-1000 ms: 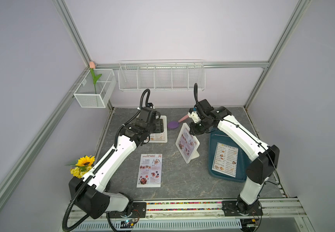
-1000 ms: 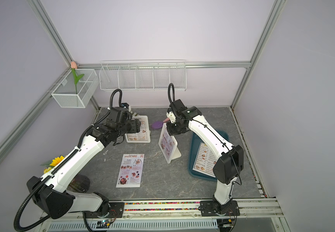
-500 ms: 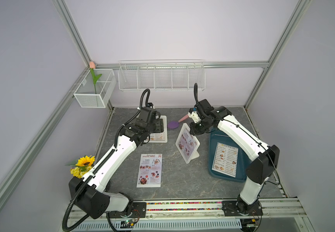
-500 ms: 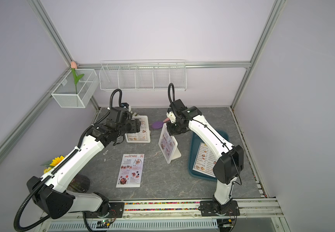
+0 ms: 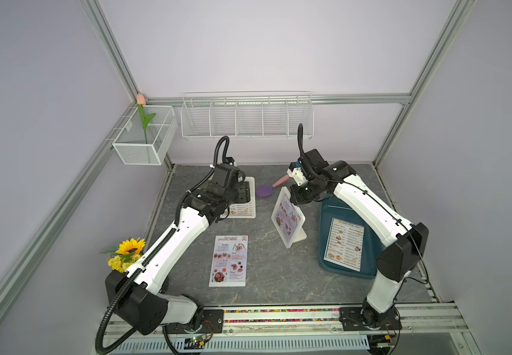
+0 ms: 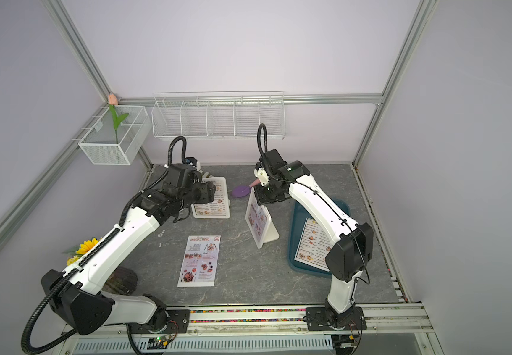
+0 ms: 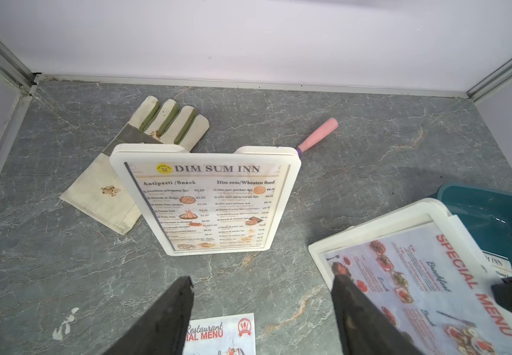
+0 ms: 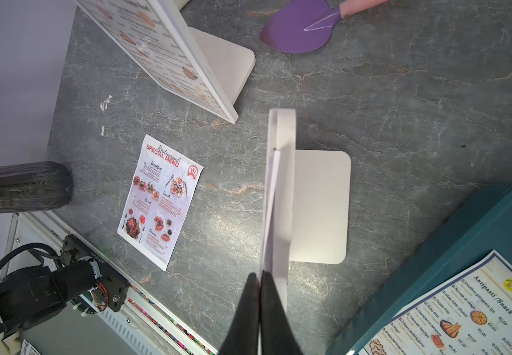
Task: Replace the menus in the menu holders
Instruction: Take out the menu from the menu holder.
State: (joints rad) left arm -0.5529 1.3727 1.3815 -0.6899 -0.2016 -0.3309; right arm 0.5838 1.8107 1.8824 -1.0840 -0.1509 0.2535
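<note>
Narrowed since a second ago to a flat pinch: right hand (image 8: 260, 276), clamped on the top edge of the pink SPECIAL MENU sheet (image 8: 270, 199) standing in the centre holder (image 8: 319, 206); the hand has risen slightly and the holder shifted a little right and back.
Spread wide and empty: left hand (image 7: 263, 279), hovering over the surface (image 7: 64, 261) before the rear holder (image 7: 147, 150) with its DIM SUM INN sheet (image 7: 208, 203). Flat on the surface, a loose SPECIAL MENU (image 5: 229, 261); in the teal tray (image 5: 328, 215), a loose DIM SUM INN (image 5: 344, 244).

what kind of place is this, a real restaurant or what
Probably a lab test booth, not a restaurant: plain walls in an aluminium frame, two robot arms on a front rail, and staged props like a menu holder.
</note>
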